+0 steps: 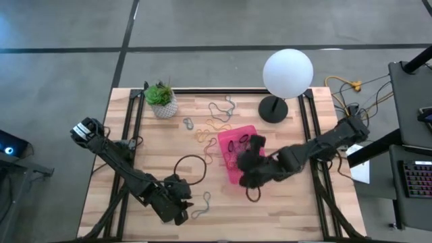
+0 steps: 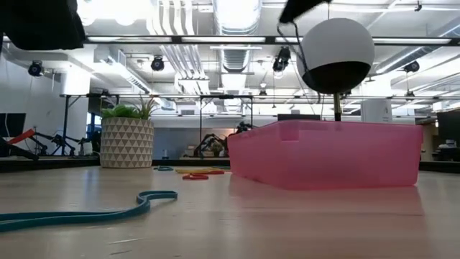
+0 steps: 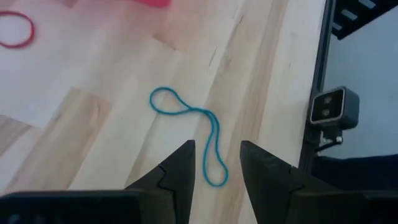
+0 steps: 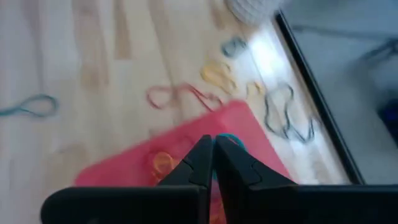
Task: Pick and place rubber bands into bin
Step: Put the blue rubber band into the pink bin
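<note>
The pink bin point(image 1: 233, 140) point(image 2: 323, 155) sits right of the table's middle, with a few rubber bands inside point(image 4: 163, 162). Loose bands lie left of it and beyond it point(image 1: 217, 123). A teal band point(image 1: 201, 204) point(image 3: 193, 134) lies flat near the table's near edge. My left gripper point(image 1: 181, 208) point(image 3: 216, 152) is open just left of that band, with its fingers either side of the band's near end, touching nothing. My right gripper point(image 1: 246, 162) point(image 4: 213, 142) hovers over the bin, shut on a teal band. My right gripper pinches a teal rubber band between its two fingers. Only a short teal piece point(image 4: 231, 140) shows beside the fingertips, and the fingers hide the rest. The fingers point down over the pink bin's inside point(image 4: 249, 134).
A white pot with a green plant point(image 1: 162, 100) stands at the far left of the table. A lamp with a white globe point(image 1: 287, 73) stands on a black base point(image 1: 273, 108) at the far right. A dark cable loop point(image 1: 253, 194) hangs from my right arm. Black rails point(image 1: 307, 128) run along both table sides.
</note>
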